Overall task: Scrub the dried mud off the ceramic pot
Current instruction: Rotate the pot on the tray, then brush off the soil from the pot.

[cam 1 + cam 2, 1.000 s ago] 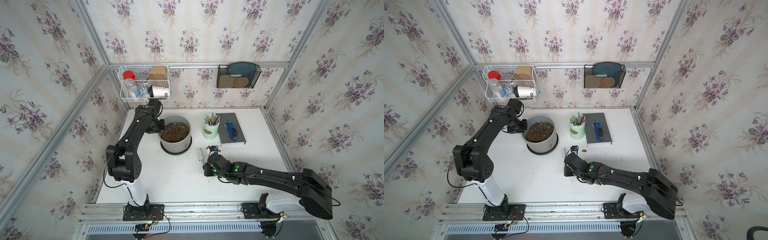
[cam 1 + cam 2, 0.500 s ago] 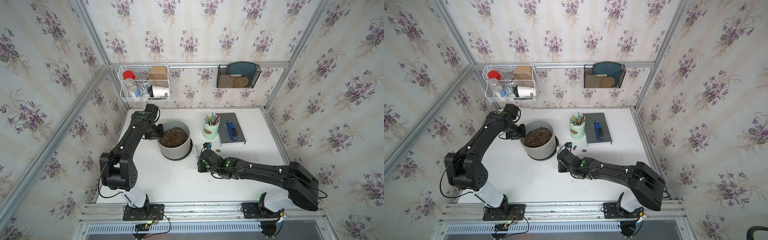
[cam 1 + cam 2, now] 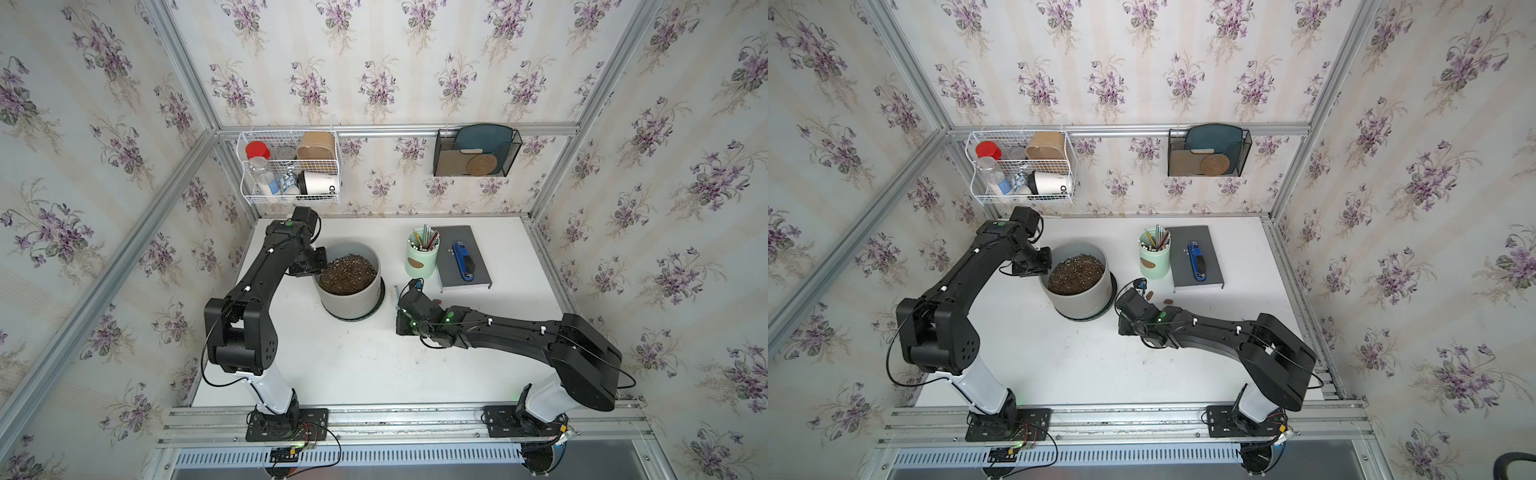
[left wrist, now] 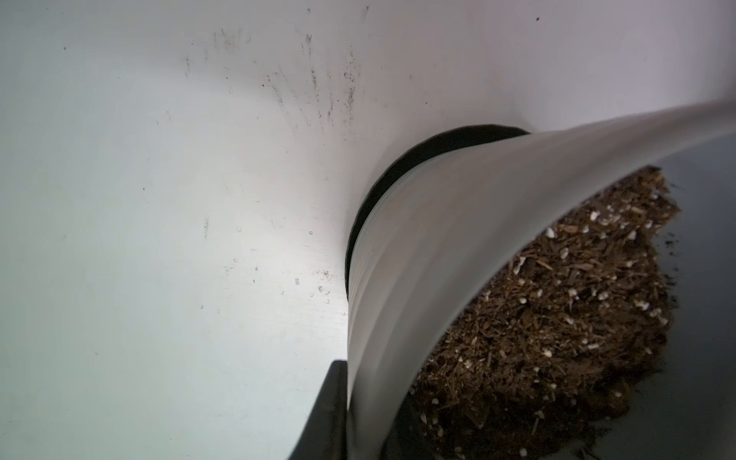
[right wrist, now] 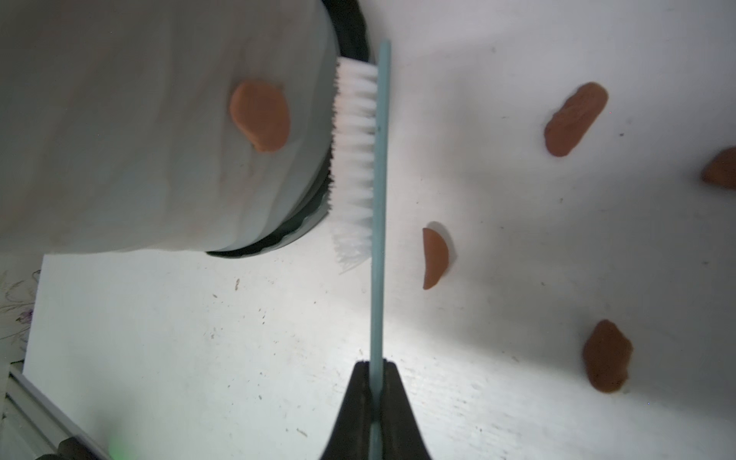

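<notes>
The right end effector [image 5: 372, 374] is clamped on the thin pale-blue handle of a brush [image 5: 378, 199], low in the right wrist view. The stiff white bristles [image 5: 354, 159] point sideways. Their tips appear to touch the lower wall of the ceramic pot [image 5: 139, 139] and overlap the black saucer [image 5: 350, 32] at its foot. One blob of the dried mud [image 5: 261, 115], a flat reddish-brown oval with a matte, putty-like face, clings to the smooth light-grey wall just left of the bristles, not under them. Four loose pieces [image 5: 575, 117] of the same stuff lie on the white table [image 5: 199, 338], right of the handle.

The left end effector [image 3: 311, 266] looks closed over the pot's thin rim on its left side. One finger shows outside the wall, while the inner one is dim. In both top views the pot stands mid-table, filled with dark, white-speckled soil [image 4: 557, 318].

The step in hand looks like scrubbing, and it seems mostly done. The next move calls for shifting the bristles onto the one blob on the wall and sweeping across it, with the left grip bracing the pot against sliding.
</notes>
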`<state>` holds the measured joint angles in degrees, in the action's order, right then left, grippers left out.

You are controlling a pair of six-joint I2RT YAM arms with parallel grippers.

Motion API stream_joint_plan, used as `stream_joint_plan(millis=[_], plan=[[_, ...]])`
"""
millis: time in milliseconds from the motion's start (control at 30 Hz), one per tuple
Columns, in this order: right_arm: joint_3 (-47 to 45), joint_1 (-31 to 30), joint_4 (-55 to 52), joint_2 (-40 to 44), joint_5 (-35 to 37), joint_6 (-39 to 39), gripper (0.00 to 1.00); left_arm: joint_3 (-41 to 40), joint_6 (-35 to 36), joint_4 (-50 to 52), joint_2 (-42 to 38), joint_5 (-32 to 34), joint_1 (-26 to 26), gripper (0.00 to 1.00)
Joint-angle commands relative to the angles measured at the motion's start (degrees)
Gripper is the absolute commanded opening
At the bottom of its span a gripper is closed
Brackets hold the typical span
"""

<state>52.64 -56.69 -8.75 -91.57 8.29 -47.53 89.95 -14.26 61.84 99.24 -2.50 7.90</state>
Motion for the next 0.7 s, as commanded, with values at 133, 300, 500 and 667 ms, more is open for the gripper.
stream_joint_plan(millis=[133,300,500,667], plan=[[1.1,0.5,5.3,-3.1,-1.2,1.5,0.0,-1.5,-2.0,-1.2,-1.5,-3.9,0.0,0.04],[1.8,0.7,6.2,-4.6,-1.4,1.9,0.0,-3.3,-1.7,-1.4,-2.9,-4.6,0.0,0.0],[0.6,0.4,8.2,-5.1,-3.7,1.3,0.0,-5.0,-3.2,-2.4,-4.4,-7.2,0.8,0.0],[-0.6,0.0,10.3,-4.7,-4.9,1.3,0.0,-5.8,-4.8,-2.9,-4.2,-7.7,1.4,0.0]])
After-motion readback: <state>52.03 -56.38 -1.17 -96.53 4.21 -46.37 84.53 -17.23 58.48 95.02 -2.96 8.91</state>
